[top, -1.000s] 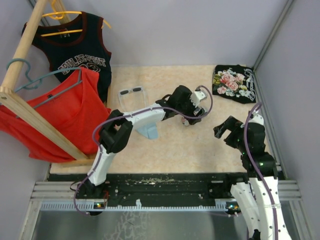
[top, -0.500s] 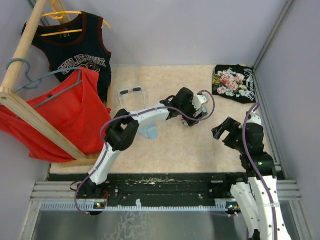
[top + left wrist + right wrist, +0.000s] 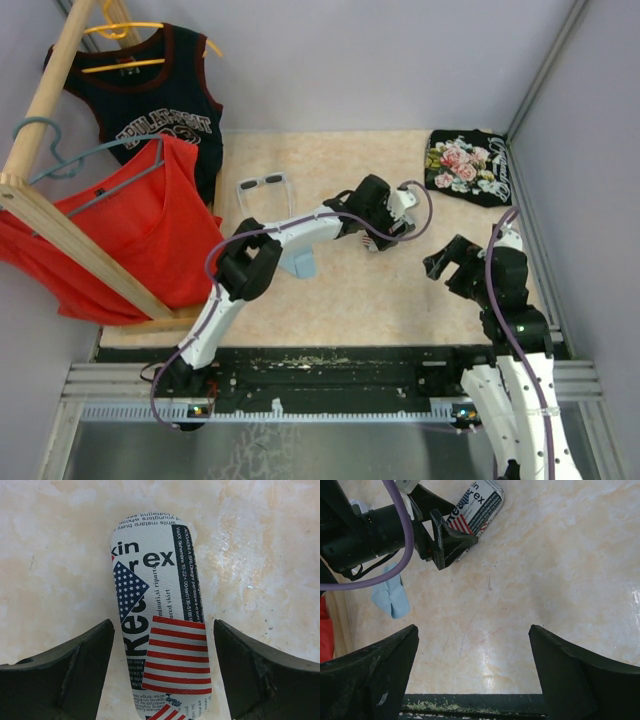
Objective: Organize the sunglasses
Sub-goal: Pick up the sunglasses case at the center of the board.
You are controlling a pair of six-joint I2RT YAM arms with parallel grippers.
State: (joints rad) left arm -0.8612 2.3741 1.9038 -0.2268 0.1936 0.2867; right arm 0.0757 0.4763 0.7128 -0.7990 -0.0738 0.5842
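Left tool (image 3: 161, 630): we are finding it wide open and holding nothing. Its two fingers are standing either side of the near end of the flag-print case (image 3: 155, 595), with a gap on each side.
Right tool (image 3: 472, 635): we are finding it equally wide open and empty, hanging above bare worktop (image 3: 340, 295) to the right of the case.
Sunglasses (image 3: 263, 183): they are lying on the worktop at the far left, just beside the black jersey (image 3: 150, 100) and well apart from both tools.
Risk, grip: the case is lying slightly askew between the fingers, and about half its length is sitting in the gap. We are judging that a closure here could twist it or squeeze it out forwards.
Risk, cloth: the left arm is reaching across the light-blue cloth (image 3: 392, 597). A low return sweep could drag it.
Risk, sunglasses: they are sitting close to the hanging garments and their arms are thin. We are expecting that a careless approach could push them under the fabric or bend an arm.
Risk, arms: the two tools are working near each other, so contact is possible if both are heading for the case.
Left wrist view: it is most clearly showing the clearance between fingers and case, and the case's print.
Right wrist view: it is showing the left tool from the side, over the case, and the cloth lying clear of it.
Top view: it alone is showing the sunglasses. The case there is almost wholly hidden under the left tool.
Height of the left tool above the worktop: little or none.
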